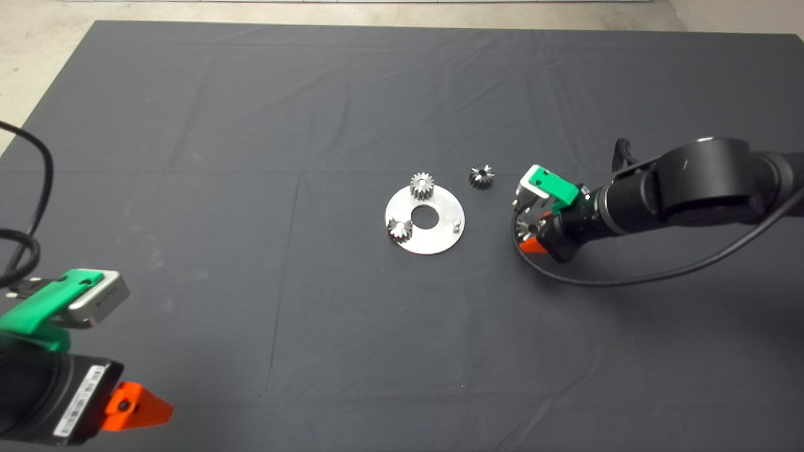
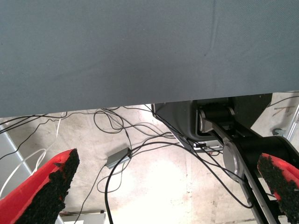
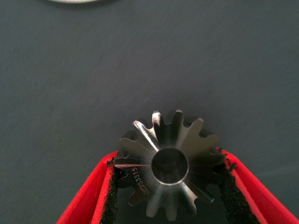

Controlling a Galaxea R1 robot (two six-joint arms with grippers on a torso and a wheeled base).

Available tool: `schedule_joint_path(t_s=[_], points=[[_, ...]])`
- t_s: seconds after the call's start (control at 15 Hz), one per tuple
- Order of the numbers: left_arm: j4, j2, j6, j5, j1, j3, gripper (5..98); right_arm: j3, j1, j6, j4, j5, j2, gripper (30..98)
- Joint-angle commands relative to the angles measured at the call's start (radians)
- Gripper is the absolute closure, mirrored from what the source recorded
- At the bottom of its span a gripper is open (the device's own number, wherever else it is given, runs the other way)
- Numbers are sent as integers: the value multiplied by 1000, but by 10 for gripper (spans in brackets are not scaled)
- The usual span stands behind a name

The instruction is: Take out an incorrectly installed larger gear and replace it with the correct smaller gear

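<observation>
Parked at the near left edge, the left claw [image 2: 166,184] waits with its fingers spread wide and nothing between them, looking out past the edge of the dark surface [image 1: 251,125] to cables on the floor. The right arm [image 1: 691,185] reaches in from the right, and the right claw [image 1: 531,223] hangs just off the plate [image 1: 440,242], closed on the larger gear [image 3: 170,158]. Its pads press opposite teeth so the bore faces the wrist camera. On the plate, two small gears [image 1: 422,185] [image 1: 399,230] sit on their pins, while one peg [image 1: 456,223] at the right rim stands bare, apparently the seat just vacated. The smaller gear [image 1: 481,176] lies loose on the surface between plate and claw, close by, likely left there for an easy pick once the larger gear is set down.
</observation>
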Motion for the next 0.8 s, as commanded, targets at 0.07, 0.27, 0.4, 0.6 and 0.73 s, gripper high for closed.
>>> schedule_joint_path(t_s=[0.07,0.27,0.4,0.6,0.73], points=[[-17,-3,10,5,-10,18,54,31,-15,59,-102,-5,-1,800],[-17,-3,11,5,-10,18,54,39,-17,66,-111,-11,-5,800],[-17,-3,11,4,-10,18,54,57,-17,65,-114,-21,-6,800],[-17,-5,11,3,-10,18,54,58,-16,65,-116,-21,-6,795],[-17,-5,10,4,-10,18,54,60,-13,73,-116,-21,-6,788]])
